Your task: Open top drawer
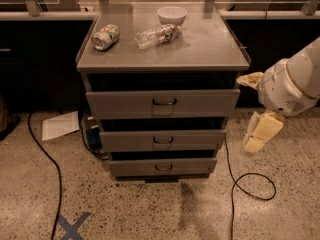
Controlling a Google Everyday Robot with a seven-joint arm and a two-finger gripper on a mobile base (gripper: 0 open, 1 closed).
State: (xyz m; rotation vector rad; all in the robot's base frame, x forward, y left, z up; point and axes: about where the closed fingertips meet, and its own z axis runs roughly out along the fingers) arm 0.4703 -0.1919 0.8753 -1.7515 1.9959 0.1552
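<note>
The white arm (309,63) is leaning in from the right edge, its rounded wrist (284,88) tilting leftward. The gripper (261,132) is hanging just beneath it, pointing downward.
</note>
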